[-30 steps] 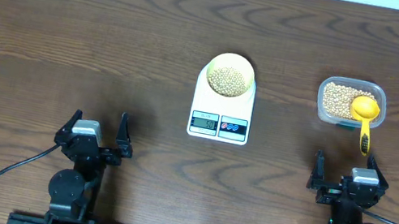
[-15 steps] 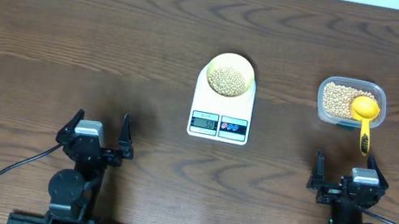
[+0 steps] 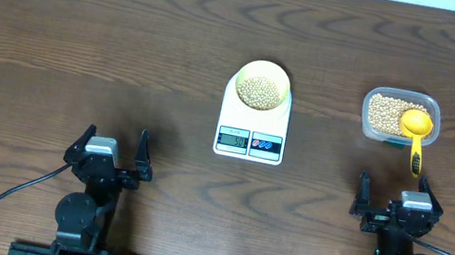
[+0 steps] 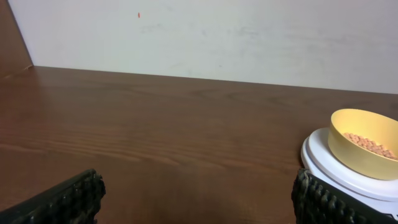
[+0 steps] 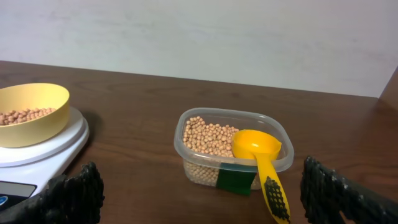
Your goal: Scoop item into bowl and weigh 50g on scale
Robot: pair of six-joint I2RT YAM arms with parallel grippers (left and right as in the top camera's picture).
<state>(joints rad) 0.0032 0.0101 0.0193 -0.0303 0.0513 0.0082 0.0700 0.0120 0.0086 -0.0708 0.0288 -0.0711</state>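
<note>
The pale yellow-green bowl [image 3: 261,84] stands on the white scale [image 3: 253,123] at the table's middle, with beans [image 3: 259,90] heaped inside; its display is lit. The bowl [image 4: 362,142] and scale [image 4: 336,165] show at the right edge of the left wrist view, and the bowl [image 5: 28,112] at the left of the right wrist view. My left gripper [image 3: 111,150] rests open near the front left, holding nothing. My right gripper [image 3: 395,201] rests open at the front right, just short of the scoop's handle.
A clear plastic tub [image 3: 399,117] of beans [image 5: 208,137] stands right of the scale, a bright yellow scoop [image 3: 415,132] lying across its rim with the handle pointing toward my right gripper. Bare wood spreads around. A white wall runs behind the table's far edge.
</note>
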